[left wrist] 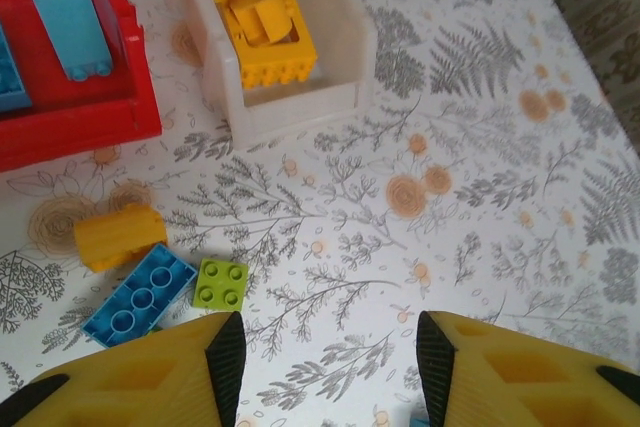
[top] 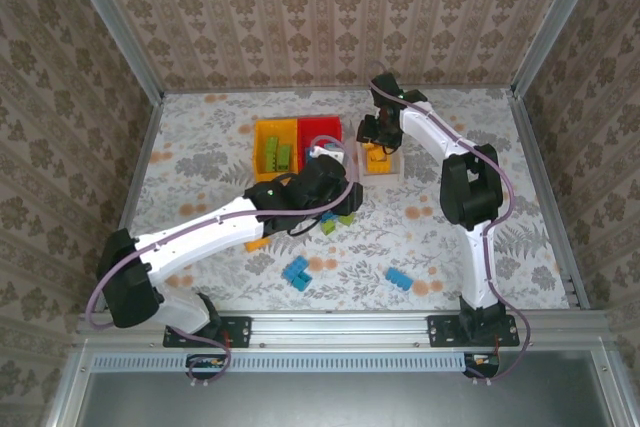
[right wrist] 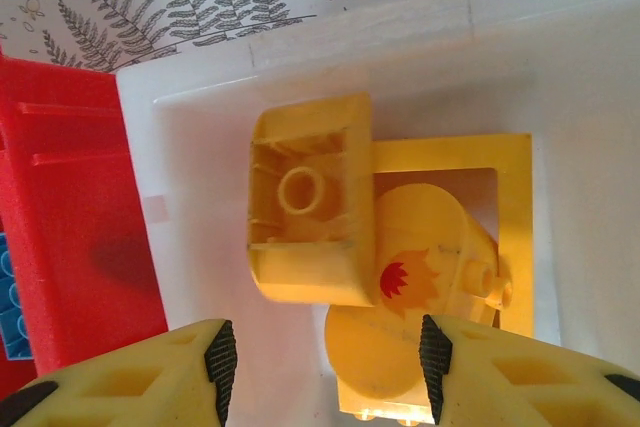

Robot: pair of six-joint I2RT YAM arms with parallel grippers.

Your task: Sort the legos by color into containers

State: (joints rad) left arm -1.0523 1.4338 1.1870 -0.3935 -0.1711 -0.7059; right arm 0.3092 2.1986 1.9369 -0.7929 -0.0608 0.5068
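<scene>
Left pincer (left wrist: 325, 357) hovers wide, holding nothing, above loose legos (left wrist: 140, 292) mid-surface (top: 540, 237). Nearer the far edge, yellow bin (top: 258, 142) holds green bricks (top: 278, 155), red bin (top: 310, 125) blue bricks (left wrist: 70, 12), white bin (top: 380, 175) orange bricks (right wrist: 310, 207); right pincer (right wrist: 325, 357) gapes above those.

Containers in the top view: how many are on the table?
3. The yellow bin is leftmost, the red bin sits against its right side, and the white bin stands just right of the red one. None looks hidden.
</scene>
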